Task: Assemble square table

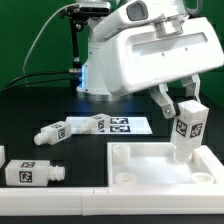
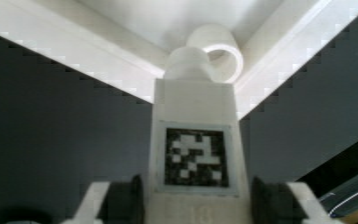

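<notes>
Fingers (image 2: pixel 98 206) are pinching an upright leg (image 1: pixel 188 124) at a corner of the square panel (image 1: pixel 128 160); holding it plumb while screwing looks essential

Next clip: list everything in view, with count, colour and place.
panel: one, white, on the table, exterior view's lower right.
held leg: one, white, tagged, upright over the panel near a corner.
loose legs: three, white, tagged, lying on the table, exterior view's left.
marker board: one, white, flat behind the panel.
table: one, black.
arm: one, white, at the back.
gripper: one, shut on the held leg.
</notes>
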Controlling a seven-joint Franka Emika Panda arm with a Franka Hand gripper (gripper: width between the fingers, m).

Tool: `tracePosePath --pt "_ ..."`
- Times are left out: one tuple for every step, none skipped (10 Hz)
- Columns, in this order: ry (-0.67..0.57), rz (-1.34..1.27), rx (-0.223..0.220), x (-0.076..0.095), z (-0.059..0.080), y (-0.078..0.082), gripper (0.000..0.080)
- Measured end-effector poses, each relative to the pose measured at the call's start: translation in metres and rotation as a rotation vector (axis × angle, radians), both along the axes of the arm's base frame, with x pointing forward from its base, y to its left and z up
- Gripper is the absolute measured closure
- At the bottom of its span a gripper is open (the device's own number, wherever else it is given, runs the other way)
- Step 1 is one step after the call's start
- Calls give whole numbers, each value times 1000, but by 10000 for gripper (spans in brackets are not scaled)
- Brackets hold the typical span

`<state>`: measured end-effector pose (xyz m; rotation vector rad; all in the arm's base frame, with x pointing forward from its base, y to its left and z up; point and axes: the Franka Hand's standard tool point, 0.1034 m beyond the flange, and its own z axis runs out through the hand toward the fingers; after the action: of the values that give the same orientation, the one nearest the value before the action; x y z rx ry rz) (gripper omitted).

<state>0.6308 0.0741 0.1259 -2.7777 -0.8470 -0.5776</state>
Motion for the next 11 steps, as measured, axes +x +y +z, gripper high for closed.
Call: tracePosePath --pt "-13 -3 -3 1 -1 2 515" --pt "-18 -3 -1 3 -4 5 515" --pt "-30 -6 0 5 -5 7 515" --pt "-37 -7 -1 6 -6 10 515" --pt "-38 -10 -1 6 -8 10 515" --pt "-32 -13 0 5 -12 10 515" --pt "-24 -23 6 4 -15 12 515" --pt "-17 -30 10 3 -16 14 515" --pt "-13 -29 9 2 -18 16 515" --pt "-6 -38 13 1 -20 19 515" --pt "3 -44 18 -1 -23 22 515"
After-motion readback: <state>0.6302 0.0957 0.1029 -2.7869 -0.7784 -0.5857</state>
